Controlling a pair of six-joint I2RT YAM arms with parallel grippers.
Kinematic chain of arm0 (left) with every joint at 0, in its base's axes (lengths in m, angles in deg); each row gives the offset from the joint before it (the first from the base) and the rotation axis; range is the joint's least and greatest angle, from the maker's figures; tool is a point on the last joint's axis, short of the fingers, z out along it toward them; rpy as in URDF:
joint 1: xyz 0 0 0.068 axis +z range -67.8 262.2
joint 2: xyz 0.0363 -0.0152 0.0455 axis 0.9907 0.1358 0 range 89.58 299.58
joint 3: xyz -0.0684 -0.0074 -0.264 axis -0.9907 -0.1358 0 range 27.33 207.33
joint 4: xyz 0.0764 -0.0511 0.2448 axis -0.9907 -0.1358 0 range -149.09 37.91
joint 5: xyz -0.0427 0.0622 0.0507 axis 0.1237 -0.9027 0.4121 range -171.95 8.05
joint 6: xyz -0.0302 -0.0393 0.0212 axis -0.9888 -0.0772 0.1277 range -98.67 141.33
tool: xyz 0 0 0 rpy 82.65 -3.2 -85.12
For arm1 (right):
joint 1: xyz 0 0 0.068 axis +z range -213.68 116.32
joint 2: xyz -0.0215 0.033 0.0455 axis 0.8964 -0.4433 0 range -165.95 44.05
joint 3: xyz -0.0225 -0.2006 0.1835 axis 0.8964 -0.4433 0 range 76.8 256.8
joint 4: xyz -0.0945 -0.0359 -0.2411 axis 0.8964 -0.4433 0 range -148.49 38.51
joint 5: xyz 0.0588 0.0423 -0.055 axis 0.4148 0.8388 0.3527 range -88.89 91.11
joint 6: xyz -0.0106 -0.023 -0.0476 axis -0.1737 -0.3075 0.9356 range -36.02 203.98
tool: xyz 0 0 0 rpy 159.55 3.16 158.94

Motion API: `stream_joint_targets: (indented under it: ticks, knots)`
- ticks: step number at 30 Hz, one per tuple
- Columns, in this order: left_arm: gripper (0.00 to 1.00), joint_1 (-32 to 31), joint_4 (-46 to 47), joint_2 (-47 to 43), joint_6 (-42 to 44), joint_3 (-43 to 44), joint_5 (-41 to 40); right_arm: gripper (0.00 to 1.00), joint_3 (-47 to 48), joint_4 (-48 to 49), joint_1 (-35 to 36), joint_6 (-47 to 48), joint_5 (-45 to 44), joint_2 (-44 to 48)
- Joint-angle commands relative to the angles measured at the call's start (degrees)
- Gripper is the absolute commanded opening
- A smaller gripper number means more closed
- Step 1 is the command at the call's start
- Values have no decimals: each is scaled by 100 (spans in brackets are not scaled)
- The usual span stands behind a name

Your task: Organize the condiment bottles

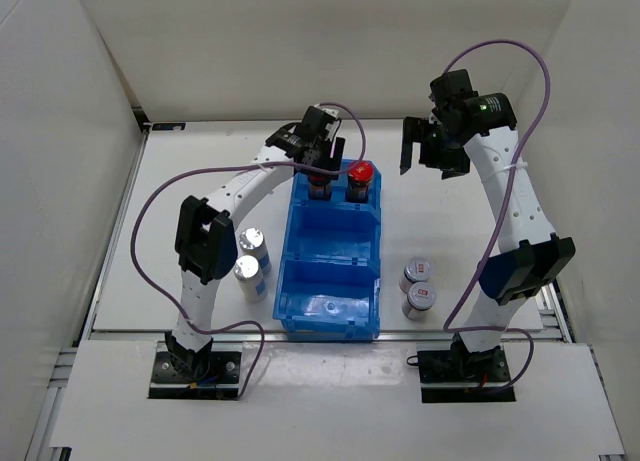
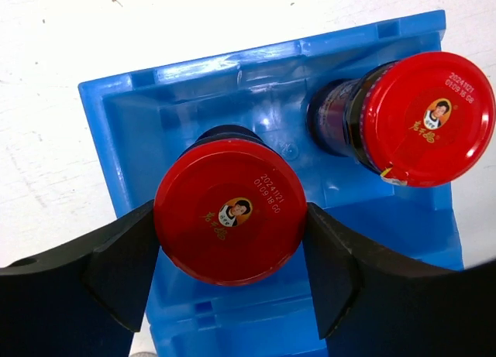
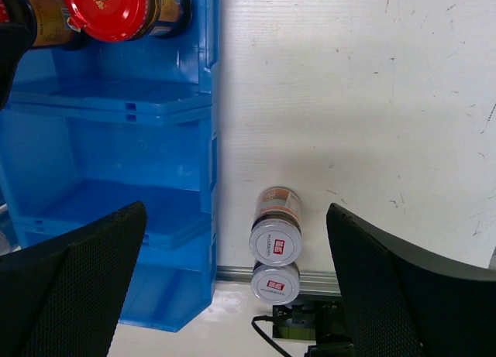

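Note:
My left gripper (image 1: 318, 174) is opening around a dark brown bottle with a red cap (image 2: 229, 210), which stands in the far compartment of the blue bin (image 1: 330, 243). The second red-capped bottle (image 1: 361, 171) stands beside it in the same compartment and also shows in the left wrist view (image 2: 430, 117). Two plain silver-topped bottles (image 1: 254, 241) (image 1: 249, 272) stand left of the bin. Two bottles with red-marked silver caps (image 1: 416, 272) (image 1: 419, 297) stand to its right and also show in the right wrist view (image 3: 275, 241) (image 3: 274, 283). My right gripper (image 1: 425, 153) is open and empty, raised above the table right of the bin's far end.
The bin's middle and near compartments (image 3: 116, 140) hold nothing. White walls close the table at the back and on both sides. A metal rail runs along the table's near edge (image 3: 349, 278).

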Motion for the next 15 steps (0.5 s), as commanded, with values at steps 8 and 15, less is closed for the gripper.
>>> stream_joint_targets:
  ticks: [8, 15]
  knots:
    - [100, 66, 57, -919, 266, 122, -704, 100, -581, -1211, -18, 25, 145, 352]
    - [100, 119, -383, -2315, 232, -885, -1118, 100, -2064, -1097, -18, 25, 611, 870]
